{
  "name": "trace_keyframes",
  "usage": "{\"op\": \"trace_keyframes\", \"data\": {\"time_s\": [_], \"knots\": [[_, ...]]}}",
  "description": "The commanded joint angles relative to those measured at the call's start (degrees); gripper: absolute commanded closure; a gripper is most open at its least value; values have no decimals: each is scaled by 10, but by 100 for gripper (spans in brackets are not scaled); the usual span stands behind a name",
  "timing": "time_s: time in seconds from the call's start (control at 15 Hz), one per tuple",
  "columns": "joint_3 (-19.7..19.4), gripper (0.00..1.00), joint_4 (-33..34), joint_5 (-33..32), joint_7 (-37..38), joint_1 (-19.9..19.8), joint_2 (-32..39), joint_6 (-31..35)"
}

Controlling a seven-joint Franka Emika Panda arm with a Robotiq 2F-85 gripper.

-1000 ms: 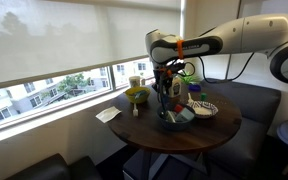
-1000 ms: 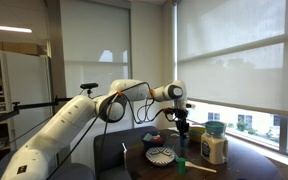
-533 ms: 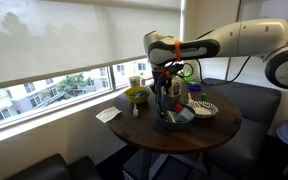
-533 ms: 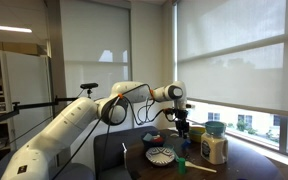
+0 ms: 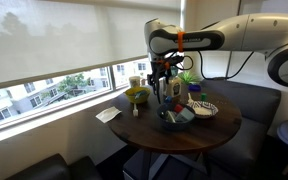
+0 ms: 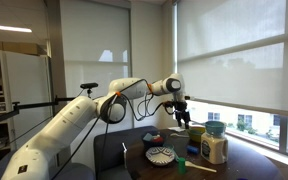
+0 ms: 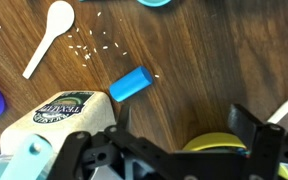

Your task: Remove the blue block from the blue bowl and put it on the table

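Gripper (image 7: 164,128) has risen; blue block (image 7: 132,84) (small, oblong) lies on table (image 7: 209,60).

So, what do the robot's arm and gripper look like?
The arm has rounded white segments with dark joints, and an orange band circles it near the wrist. A thin black cable hangs beneath it. The gripper is black, with blocky black fingers.

Blue block (image 7: 133,84) on table (image 7: 219,60), white spoon (image 7: 50,35) & scattered grains (image 7: 89,45) upper left, labelled tub (image 7: 59,112) lower left, hand (image 7: 174,138) at btm.
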Motion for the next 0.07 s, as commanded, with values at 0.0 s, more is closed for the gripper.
{"op": "trace_keyframes", "data": {"time_s": [0.0], "knots": [[3,0,1,0,-8,2,-8,12]]}}
